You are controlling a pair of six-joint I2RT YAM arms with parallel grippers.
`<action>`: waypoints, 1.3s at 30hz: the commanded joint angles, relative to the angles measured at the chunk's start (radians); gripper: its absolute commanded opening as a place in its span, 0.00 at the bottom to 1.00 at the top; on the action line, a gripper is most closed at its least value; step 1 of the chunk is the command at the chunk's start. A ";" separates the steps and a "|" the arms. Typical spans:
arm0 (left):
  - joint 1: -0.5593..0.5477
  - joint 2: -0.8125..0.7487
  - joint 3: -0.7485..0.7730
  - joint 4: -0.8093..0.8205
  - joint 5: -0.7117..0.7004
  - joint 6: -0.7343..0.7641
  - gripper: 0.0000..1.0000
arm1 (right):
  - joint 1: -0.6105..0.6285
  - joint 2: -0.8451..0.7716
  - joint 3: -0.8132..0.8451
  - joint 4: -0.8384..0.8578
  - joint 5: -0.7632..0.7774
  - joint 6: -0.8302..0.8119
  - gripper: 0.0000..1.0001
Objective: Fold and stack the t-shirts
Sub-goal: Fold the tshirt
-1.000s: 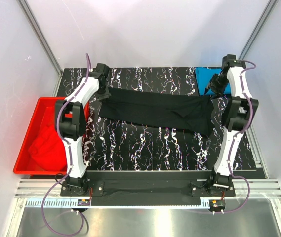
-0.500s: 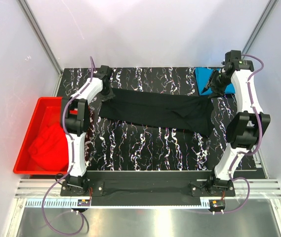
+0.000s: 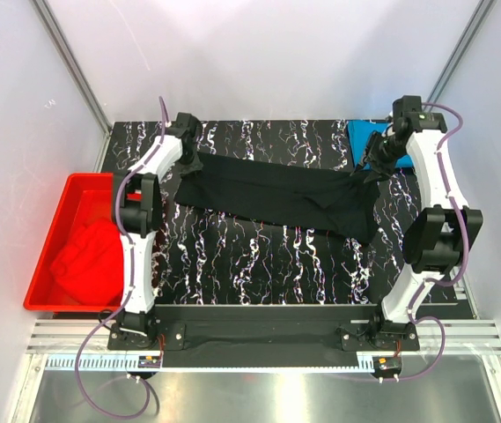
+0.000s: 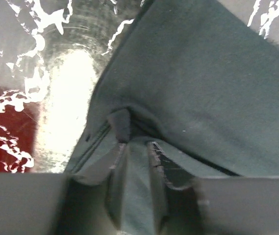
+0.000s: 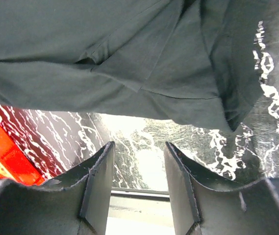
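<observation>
Lying spread across the surface: black t-shirt. Left gripper at its left end, jaws slightly apart; right gripper above its right end, jaws apart, empty.

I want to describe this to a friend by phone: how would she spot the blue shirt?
Start at the black marbled table and look to its far right corner. The blue t-shirt lies flat there, the only bright blue thing in sight; the black t-shirt is spread across the middle, and the red t-shirt sits crumpled in the red tub at the left.
</observation>
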 commanded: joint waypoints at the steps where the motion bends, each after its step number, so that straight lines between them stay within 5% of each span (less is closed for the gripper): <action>1: 0.002 -0.159 -0.106 0.023 -0.067 0.020 0.34 | 0.037 -0.042 -0.039 0.024 -0.031 0.010 0.52; 5: 0.005 -0.288 -0.240 0.029 -0.121 0.026 0.45 | 0.050 -0.050 -0.106 0.064 -0.060 0.032 0.52; 30: 0.034 -0.140 -0.205 -0.136 -0.156 -0.097 0.39 | 0.055 -0.080 -0.184 0.086 -0.069 0.000 0.52; 39: 0.030 -0.123 -0.223 -0.116 -0.145 -0.095 0.15 | 0.055 -0.089 -0.206 0.089 -0.069 -0.016 0.52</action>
